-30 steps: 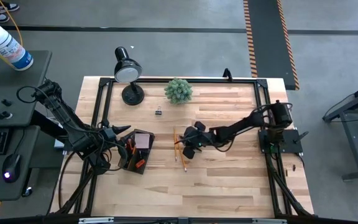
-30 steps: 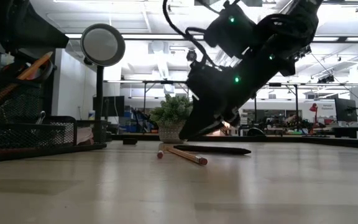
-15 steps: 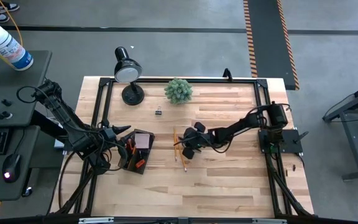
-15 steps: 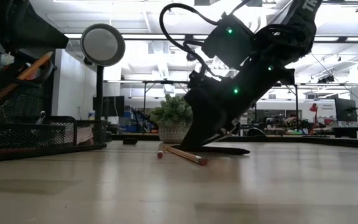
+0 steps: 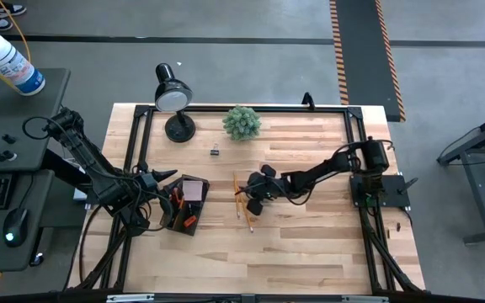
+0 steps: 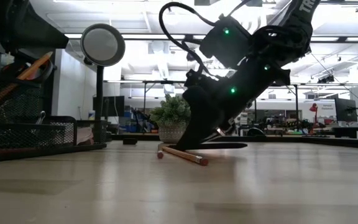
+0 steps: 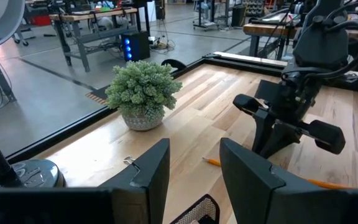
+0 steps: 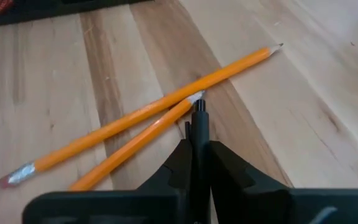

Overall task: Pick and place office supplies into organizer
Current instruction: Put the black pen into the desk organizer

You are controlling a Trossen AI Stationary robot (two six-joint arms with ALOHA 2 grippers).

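A dark pen lies on the wood at the table's middle, next to two yellow-orange pencils that cross each other. My right gripper reaches in from the table's right, tilted down, and is shut on the pen. The black organizer stands at the left, with red-handled scissors and a pink pad inside. A pencil leans in its mesh cup. My left gripper waits open at the organizer's left end. My right gripper pinches the dark pen between its two fingers, a little behind the pen's end that pokes out ahead. The fingers slant down from the table's right, along the pen. The pen lies about level at table height; whether it is off the wood I cannot tell.
A black desk lamp and a green plant stand along the far edge, with a small binder clip in front of them. Black rails frame the table. Bare wood lies toward the near edge.
My right gripper has sunk to the table onto the dark pen and stands more steeply than before. The pen has shifted slightly under it; the pencils have stayed where they were.
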